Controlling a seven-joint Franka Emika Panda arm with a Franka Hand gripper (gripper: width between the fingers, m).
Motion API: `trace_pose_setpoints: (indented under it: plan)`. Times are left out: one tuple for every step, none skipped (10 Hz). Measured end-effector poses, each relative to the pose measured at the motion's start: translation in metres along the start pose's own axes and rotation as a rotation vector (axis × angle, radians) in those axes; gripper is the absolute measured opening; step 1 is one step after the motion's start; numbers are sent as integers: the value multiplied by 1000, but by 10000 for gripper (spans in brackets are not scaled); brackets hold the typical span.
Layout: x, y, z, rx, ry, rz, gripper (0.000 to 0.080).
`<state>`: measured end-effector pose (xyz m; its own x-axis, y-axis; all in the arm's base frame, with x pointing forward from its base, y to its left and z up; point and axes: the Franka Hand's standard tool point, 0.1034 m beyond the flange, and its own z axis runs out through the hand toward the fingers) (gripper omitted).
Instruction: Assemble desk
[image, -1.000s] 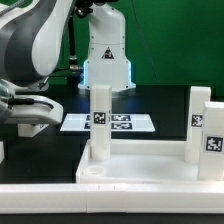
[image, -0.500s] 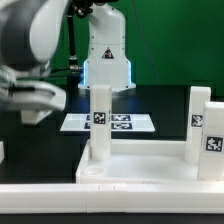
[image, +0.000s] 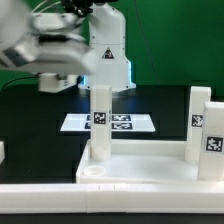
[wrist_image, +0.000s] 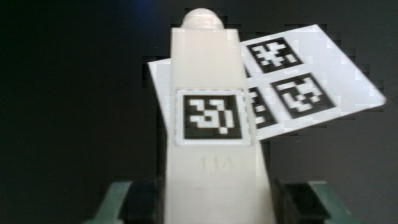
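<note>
No readable writing, only black-and-white tags: the wrist view shows the gripper (wrist_image: 208, 203) clamped on a tagged white leg (wrist_image: 208, 120) above the marker board (wrist_image: 299, 85); the exterior view adds the tabletop (image: 140, 168), at 6 o'clock, bearing upright legs

A plain white finish is seen on the large rimmed plastic tabletop (image: 150, 170). Black-and-white square tags are carried by the white square plastic legs (image: 100, 120). The same checked markers are printed on the thin flat white marker board (image: 125, 122). The table surface (image: 40, 140) is black, the backdrop (image: 175, 45) green.
</note>
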<state>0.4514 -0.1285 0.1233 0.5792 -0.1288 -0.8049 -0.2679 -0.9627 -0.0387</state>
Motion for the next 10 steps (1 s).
trace_pose_setpoints:
  plan:
    - [12, 11, -1, -11, 117, -30, 288]
    - [7, 8, -3, -5, 178, -23, 288]
    - [7, 6, -4, -7, 223, -30, 288]
    - [12, 6, -12, -15, 323, -37, 288]
    - [7, 0, -29, -13, 355, -46, 288]
    - [8, -7, -52, -21, 428, -46, 288]
    - [0, -16, -85, -33, 505, -71, 288]
    - [-8, -20, -117, -57, 616, -98, 288]
    - [-10, -22, -123, -51, 701, -104, 288]
    - [-9, -20, -118, -46, 749, -103, 288]
